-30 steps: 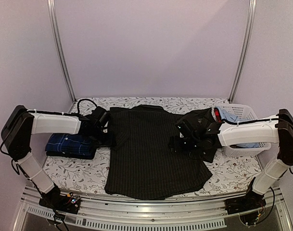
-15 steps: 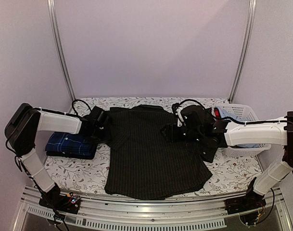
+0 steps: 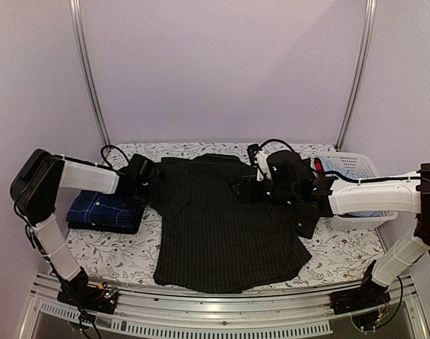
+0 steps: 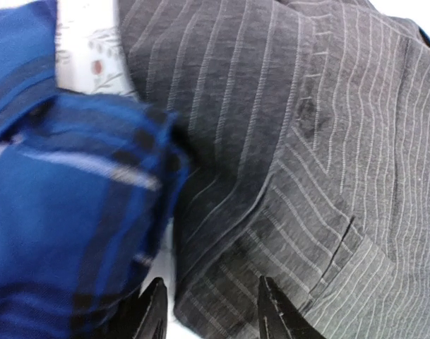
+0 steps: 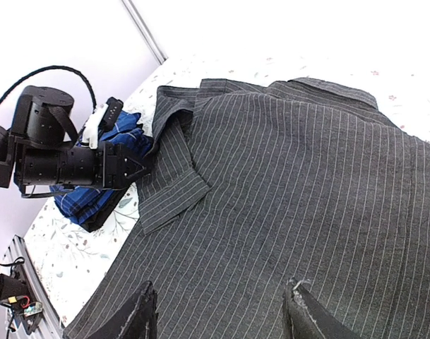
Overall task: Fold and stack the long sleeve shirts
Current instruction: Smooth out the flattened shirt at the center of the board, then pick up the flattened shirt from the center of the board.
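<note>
Black shirt (image 3: 222, 226) between navy shirt (image 3: 102, 210), basket (image 3: 363, 167).

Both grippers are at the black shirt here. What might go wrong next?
The left gripper straddles an edge of the black shirt right beside the folded navy shirt; it may snag both. The right gripper, open over flat cloth with no edge between its fingers, may bunch layers.

I find no readable text, label, brand, number or sign in any view. Black pale-pinstriped collared cloth shirt (image 3: 222, 226), centre: stripes only. Navy blue checked folded cloth shirt (image 3: 102, 210), 9 o'clock: check pattern only. Small red item (image 3: 318, 167) at rim of white plastic lattice basket (image 3: 359, 164), 3 o'clock: too small for me to read.
</note>
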Controlling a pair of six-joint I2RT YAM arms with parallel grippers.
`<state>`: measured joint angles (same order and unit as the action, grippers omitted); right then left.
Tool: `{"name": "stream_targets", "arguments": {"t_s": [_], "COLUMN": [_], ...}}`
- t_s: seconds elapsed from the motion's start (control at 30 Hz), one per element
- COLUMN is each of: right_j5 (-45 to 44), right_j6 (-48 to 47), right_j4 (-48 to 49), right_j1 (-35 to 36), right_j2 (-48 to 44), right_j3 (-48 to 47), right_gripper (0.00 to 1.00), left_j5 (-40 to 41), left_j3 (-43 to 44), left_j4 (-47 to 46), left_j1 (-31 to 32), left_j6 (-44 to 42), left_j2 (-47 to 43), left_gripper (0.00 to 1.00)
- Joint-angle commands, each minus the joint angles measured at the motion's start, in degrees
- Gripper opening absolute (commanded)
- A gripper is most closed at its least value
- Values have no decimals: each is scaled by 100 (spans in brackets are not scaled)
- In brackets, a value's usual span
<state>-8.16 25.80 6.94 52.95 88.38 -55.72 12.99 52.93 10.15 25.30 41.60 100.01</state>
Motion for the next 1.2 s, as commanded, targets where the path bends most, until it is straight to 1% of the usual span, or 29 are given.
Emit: {"name": "stream_targets", "arguments": {"t_s": [0.0, 0.1, 0.13, 0.17, 0.27, 0.33, 0.37, 0.43, 0.57, 0.7, 0.77, 0.8, 0.9, 0.93, 1.03, 1.17], "right_j5": [-30, -120, -105, -59, 184, 244, 152, -31, -177, -257, -432, -522, -557, -532, -498, -485], "right_j6": [-266, -583, -703, -786, -1072, -1312, -1468, -1820, -2412, -3018, -3263, -3349, -3412, -3365, -3216, -2999], "right_j4": [463, 604, 595, 575, 451, 478, 601, 792, 1005, 1413, 1460, 1447, 1354, 1349, 1173, 1092], "right_j1": [84, 191, 234, 260, 294, 337, 379, 440, 466, 586, 708, 742, 761, 761, 765, 770], "right_j2": [147, 266, 344, 419, 711, 889, 948, 1040, 1359, 1686, 1926, 2023, 2302, 2322, 2319, 2148], "right_j3": [-105, -199, -278, -360, -656, -774, -762, -823, -1058, -1135, -1284, -1391, -1594, -1611, -1680, -1515], "right_gripper": [58, 58, 58, 58, 55, 55, 55, 56, 61, 68, 71, 72, 73, 74, 74, 74], "left_j5": [-254, -269, -273, -298, -402, -521, -599, -772, -1247, -1868, -1981, -1936, -1555, -1406, -1060, -965], "left_j3": [286, 353, 374, 405, 462, 471, 496, 546, 736, 959, 1071, 1120, 994, 883, 587, 350], "left_j4": [-279, -258, -234, -201, -60, 27, 93, 244, 583, 855, 985, 1109, 1260, 1230, 1054, 698], "left_j1": [-36, -43, -43, -35, -36, -28, -25, -32, -31, -29, -30, -36, -48, -70, -142, -221], "left_j6": [-188, -258, -284, -335, -475, -593, -646, -772, -975, -1102, -1125, -1140, -1157, -1126, -1006, -851], "left_j2": [355, 458, 466, 454, 256, 36, -72, -267, -527, -754, -867, -888, -930, -905, -735, -430], "left_gripper": [41, 35, 31, 23, 6, 1, 0, 0, 0, 0, 0, 2, 19, 23, 27, 29]}}
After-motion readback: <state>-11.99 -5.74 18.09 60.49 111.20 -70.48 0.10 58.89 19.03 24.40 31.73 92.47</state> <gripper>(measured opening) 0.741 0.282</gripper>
